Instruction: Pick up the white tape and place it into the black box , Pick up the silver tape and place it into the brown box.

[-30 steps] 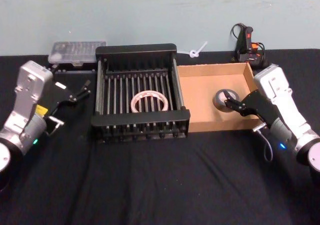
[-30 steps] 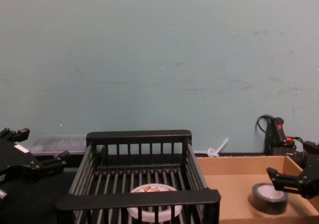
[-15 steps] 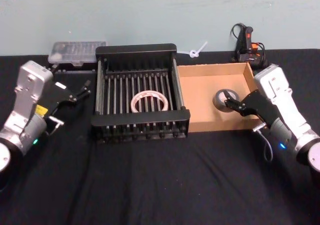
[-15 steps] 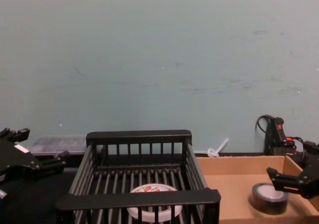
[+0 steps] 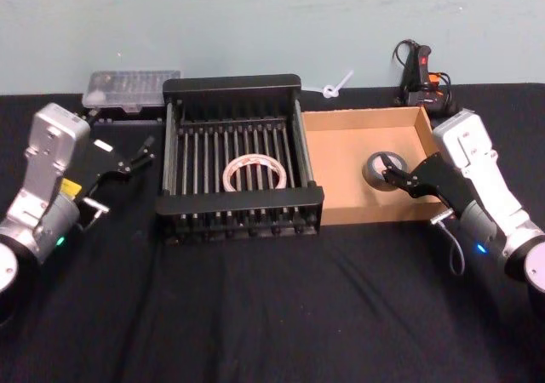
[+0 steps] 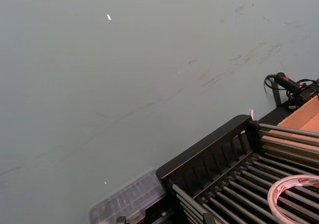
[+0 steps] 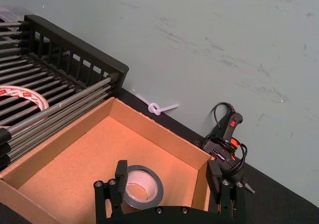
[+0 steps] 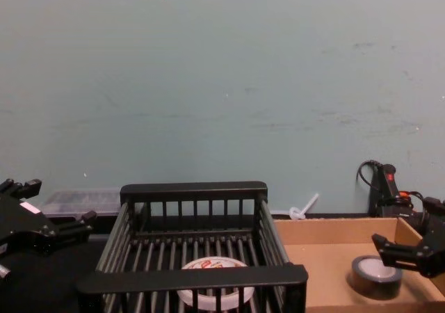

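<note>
The right hand (image 7: 168, 184), fingers apart, hovers just beside the dull-silver tape roll (image 7: 141, 185) lying in the tan cardboard box (image 5: 341, 157); the white roll's (image 5: 253, 172) red printing is unreadable.

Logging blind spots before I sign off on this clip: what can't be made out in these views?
- The white tape: in the chest view, the black box front rim covers its lower part.
- The silver tape: in the head view, the open right gripper overlaps its edge, so contact is unclear.
- Left gripper: open beside the black box; the left wrist view doesn't settle its fingertips.
- The brown box: near wall cut off in the right wrist view.
</note>
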